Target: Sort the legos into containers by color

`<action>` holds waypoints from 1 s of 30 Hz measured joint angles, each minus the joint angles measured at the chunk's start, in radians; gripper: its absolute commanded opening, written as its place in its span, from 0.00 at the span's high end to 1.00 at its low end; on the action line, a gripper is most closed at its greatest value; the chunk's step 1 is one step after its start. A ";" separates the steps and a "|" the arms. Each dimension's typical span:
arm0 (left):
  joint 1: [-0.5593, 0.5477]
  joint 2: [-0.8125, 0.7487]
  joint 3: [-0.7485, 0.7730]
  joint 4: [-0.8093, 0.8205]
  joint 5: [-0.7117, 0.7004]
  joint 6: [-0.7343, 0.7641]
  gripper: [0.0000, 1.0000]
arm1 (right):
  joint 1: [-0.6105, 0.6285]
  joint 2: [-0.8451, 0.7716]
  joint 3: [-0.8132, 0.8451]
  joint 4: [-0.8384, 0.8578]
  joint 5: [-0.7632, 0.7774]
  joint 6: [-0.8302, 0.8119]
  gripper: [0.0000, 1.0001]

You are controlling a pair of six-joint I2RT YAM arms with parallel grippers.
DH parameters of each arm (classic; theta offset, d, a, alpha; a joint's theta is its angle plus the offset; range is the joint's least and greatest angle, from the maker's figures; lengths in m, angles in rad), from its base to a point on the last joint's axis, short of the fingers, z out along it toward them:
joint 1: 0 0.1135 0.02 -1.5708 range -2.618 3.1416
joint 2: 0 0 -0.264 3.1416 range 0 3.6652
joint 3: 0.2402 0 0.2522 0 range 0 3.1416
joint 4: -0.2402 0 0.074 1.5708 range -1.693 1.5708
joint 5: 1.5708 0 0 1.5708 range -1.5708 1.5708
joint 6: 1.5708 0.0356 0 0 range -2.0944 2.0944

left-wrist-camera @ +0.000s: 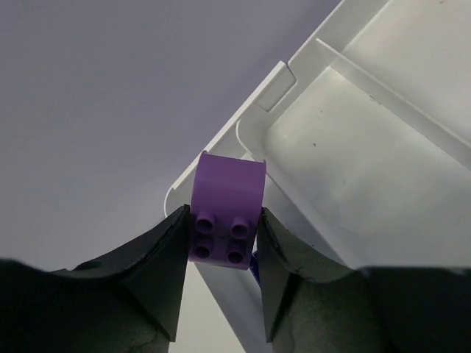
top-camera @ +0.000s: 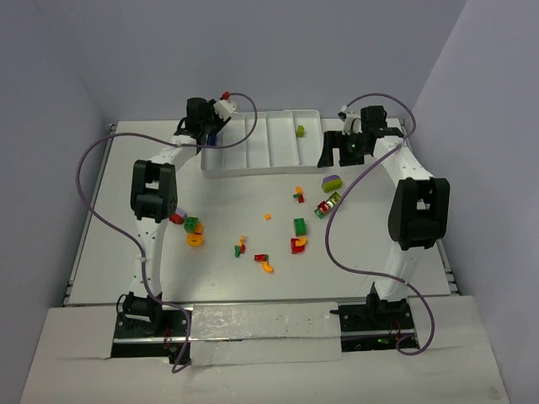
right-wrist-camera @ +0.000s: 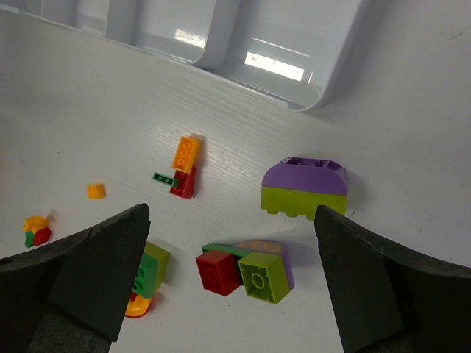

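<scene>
The left gripper (left-wrist-camera: 221,246) is opening its jaws to let go of a purple brick (left-wrist-camera: 227,193) over the left end of the white tray (left-wrist-camera: 353,162), while the right gripper (right-wrist-camera: 232,220) hangs near the tray, jaws wide apart.

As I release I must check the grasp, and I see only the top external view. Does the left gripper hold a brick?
Observer: It is letting go of one. The left wrist view shows the left gripper opening around a purple brick, studs toward the camera.
Operator: Where does it hang?
Observer: In that view it covers the corner rim of the white tray.
Operator: And the other arm?
Observer: The right gripper is open and holds nothing; a purple-on-lime piece lies on the table near one finger.
</scene>
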 measured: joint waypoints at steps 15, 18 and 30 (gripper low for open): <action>0.031 -0.178 -0.028 -0.136 -0.035 -0.127 0.03 | 0.000 -0.013 0.011 -0.009 -0.013 0.016 0.00; 0.048 -0.390 -0.156 -0.272 0.021 -0.141 0.14 | 0.000 -0.043 0.006 -0.011 -0.017 0.015 0.00; 0.231 -0.890 -0.606 -0.890 0.312 0.185 0.10 | 0.007 -0.112 -0.076 -0.009 -0.035 0.004 0.00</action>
